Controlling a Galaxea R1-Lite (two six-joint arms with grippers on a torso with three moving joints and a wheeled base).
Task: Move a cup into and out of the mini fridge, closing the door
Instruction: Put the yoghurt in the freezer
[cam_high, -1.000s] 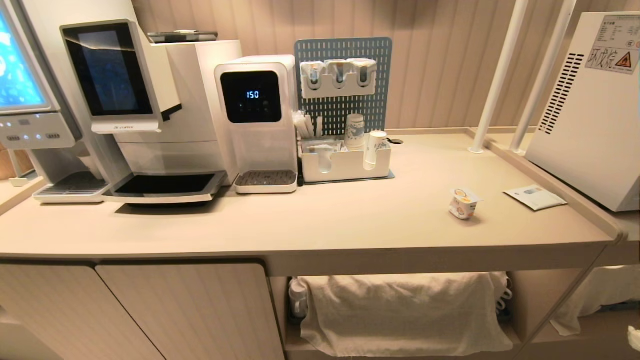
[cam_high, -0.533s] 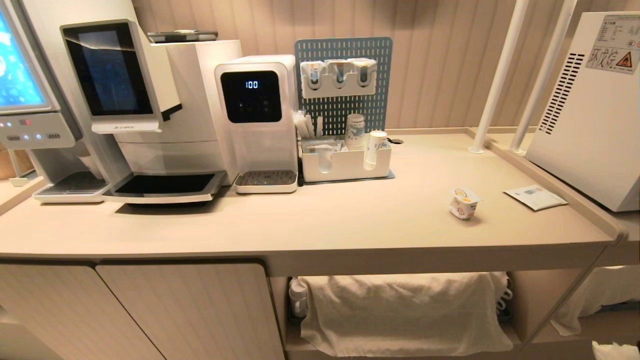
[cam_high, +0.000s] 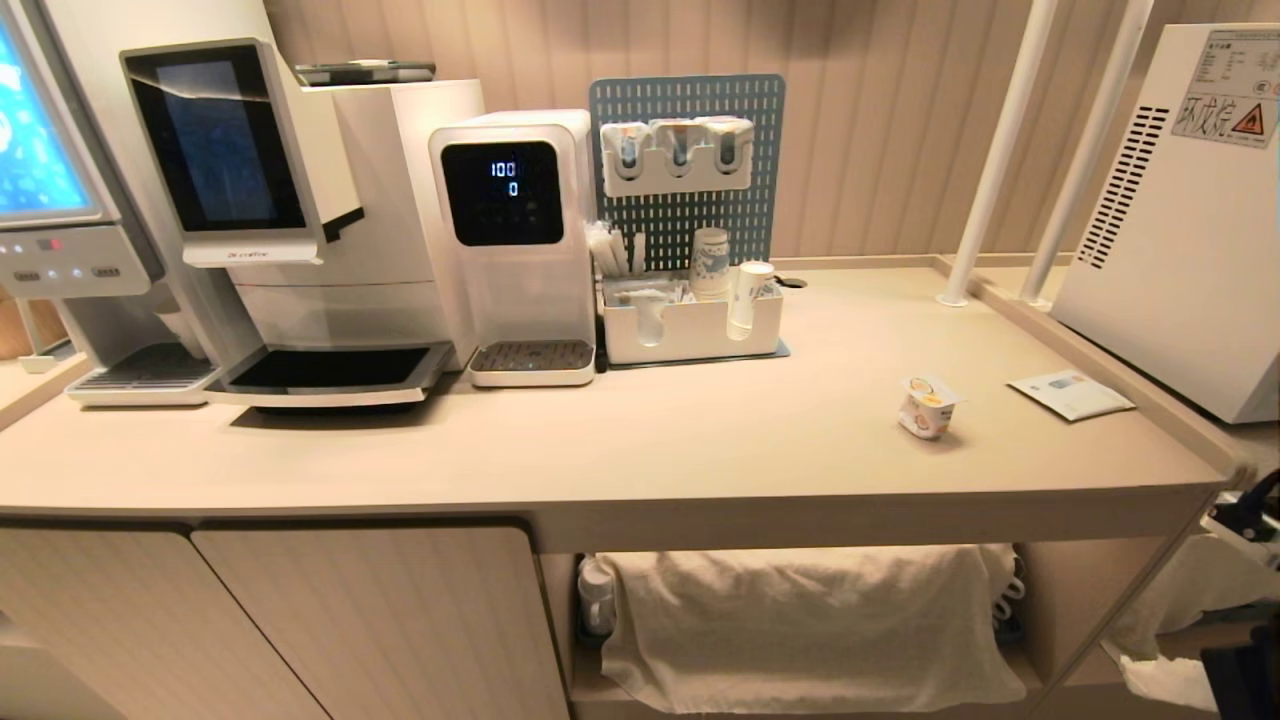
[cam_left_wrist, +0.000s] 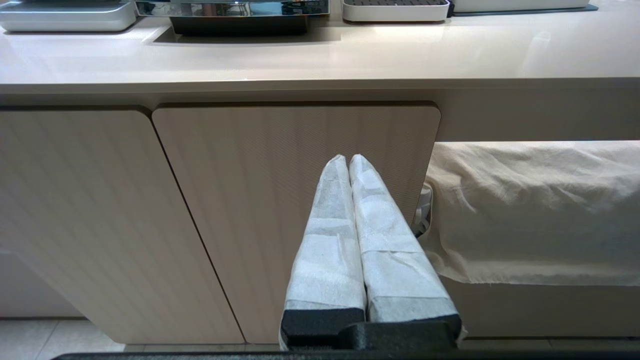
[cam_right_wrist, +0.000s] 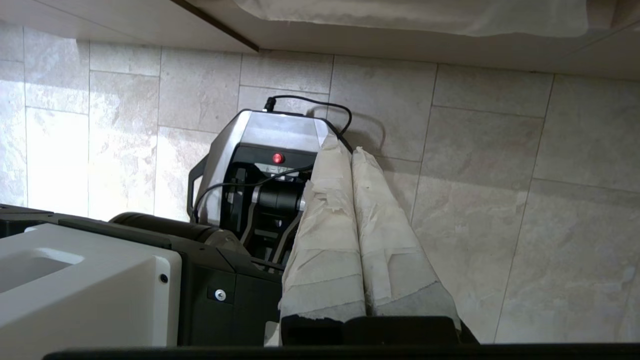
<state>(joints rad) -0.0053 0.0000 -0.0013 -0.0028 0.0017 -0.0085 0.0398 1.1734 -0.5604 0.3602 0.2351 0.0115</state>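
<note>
The tiny white orange-labelled cup (cam_high: 928, 405) is left standing alone on the beige bench (cam_high: 640, 450), free for grasping. Both grippers, left (cam_left_wrist: 348, 159) and right (cam_right_wrist: 345, 150), are pressed together, empty, below it.

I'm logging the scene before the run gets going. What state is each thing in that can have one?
cup: upright on the counter, lid on, untouched.
water dispenser: powered, display lit.
coffee machine: screen dark.
cabinet door: closed.
cloth: draped over the open shelf below the counter.
left end effector: shut, empty, facing the cabinet door.
right end effector: shut, empty, low over the floor.
</note>
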